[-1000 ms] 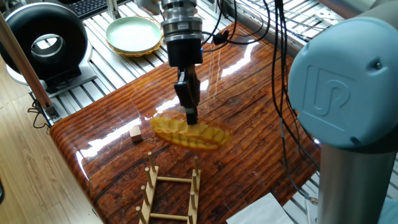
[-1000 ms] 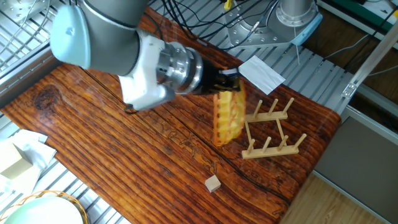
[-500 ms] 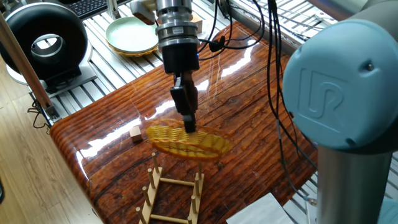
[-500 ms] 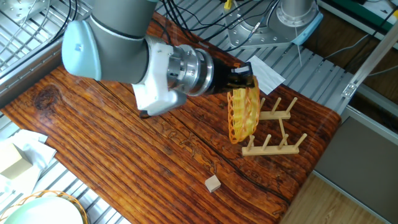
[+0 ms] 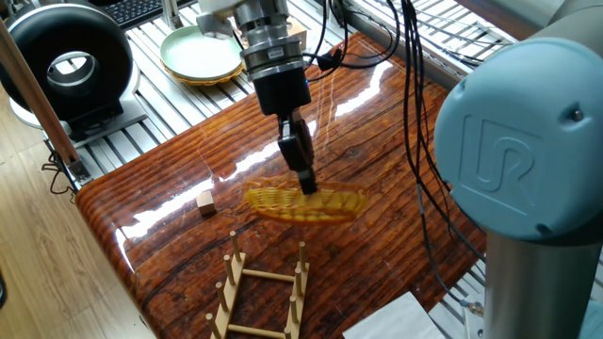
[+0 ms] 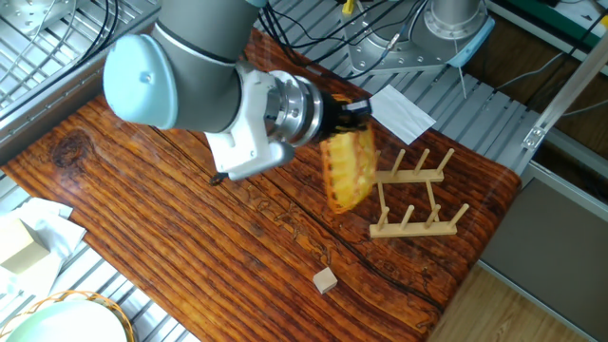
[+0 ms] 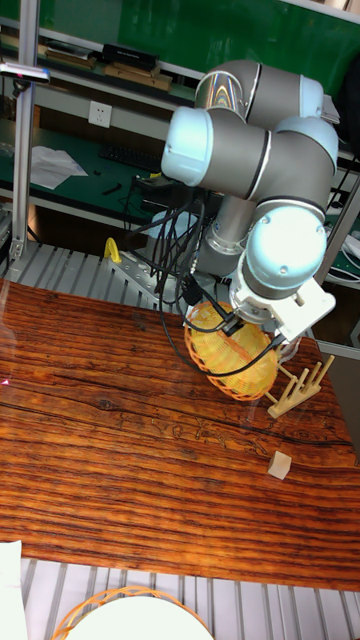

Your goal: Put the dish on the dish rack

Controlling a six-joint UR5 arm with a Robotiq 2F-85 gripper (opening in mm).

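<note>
The dish (image 5: 306, 203) is a yellow woven wicker basket-plate held on edge above the table; it also shows as the dish (image 6: 348, 169) and the dish (image 7: 232, 360). My gripper (image 5: 305, 183) is shut on its rim, and the gripper (image 6: 350, 111) points sideways toward the rack. The dish rack (image 5: 261, 293), light wood with upright pegs, stands at the near table edge. In the other fixed view the dish rack (image 6: 416, 195) is just right of the dish, a short gap apart. The dish rack (image 7: 297, 385) peeks out behind the dish in the tall view.
A small wooden cube (image 5: 205, 201) lies on the wooden table (image 5: 170, 169), left of the dish. A pale green plate in a wicker holder (image 5: 202, 52) and a black round device (image 5: 68, 64) sit beyond the table. White paper (image 6: 400, 109) lies near the rack.
The gripper has shifted with the dish and tilted it: in one fixed view it moved right, in the other it drew back left from the rack pegs. The rack stayed put.
</note>
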